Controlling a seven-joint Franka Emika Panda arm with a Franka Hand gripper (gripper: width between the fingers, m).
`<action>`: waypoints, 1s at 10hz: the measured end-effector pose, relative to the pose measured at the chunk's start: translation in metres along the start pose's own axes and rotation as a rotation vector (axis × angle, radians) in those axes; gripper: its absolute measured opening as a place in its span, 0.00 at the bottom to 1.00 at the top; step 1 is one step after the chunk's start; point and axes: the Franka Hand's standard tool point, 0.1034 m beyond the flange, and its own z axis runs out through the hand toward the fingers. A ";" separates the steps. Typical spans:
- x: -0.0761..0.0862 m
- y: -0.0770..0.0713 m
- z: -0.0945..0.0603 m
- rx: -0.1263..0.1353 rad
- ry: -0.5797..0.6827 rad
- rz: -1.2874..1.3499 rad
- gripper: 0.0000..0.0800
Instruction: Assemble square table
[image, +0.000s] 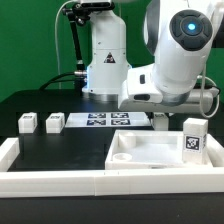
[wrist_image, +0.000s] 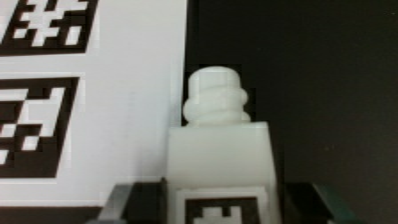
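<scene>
In the wrist view a white table leg (wrist_image: 217, 150) lies along the marker board's (wrist_image: 107, 100) edge, its rounded screw tip (wrist_image: 217, 92) pointing away from the camera and its tag (wrist_image: 224, 212) close to it. My gripper (wrist_image: 219, 202) straddles the tagged end, with a dark finger (wrist_image: 135, 203) pressed against each side. In the exterior view the square table top (image: 150, 152) lies at the front with its raised rim up. Two loose legs (image: 27, 123) (image: 54, 123) lie at the exterior view's left, and another leg (image: 194, 140) stands upright at its right. There the arm's body hides my gripper.
Long white border bars (image: 60, 178) run along the front and the exterior view's left side. The marker board (image: 105, 121) lies behind the table top. The robot's base (image: 105, 65) stands at the back with cables beside it.
</scene>
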 end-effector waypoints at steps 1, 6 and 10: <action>0.000 0.001 0.000 0.001 0.000 0.001 0.36; -0.015 0.020 -0.038 0.009 0.016 -0.003 0.36; -0.026 0.025 -0.071 0.039 0.020 0.006 0.36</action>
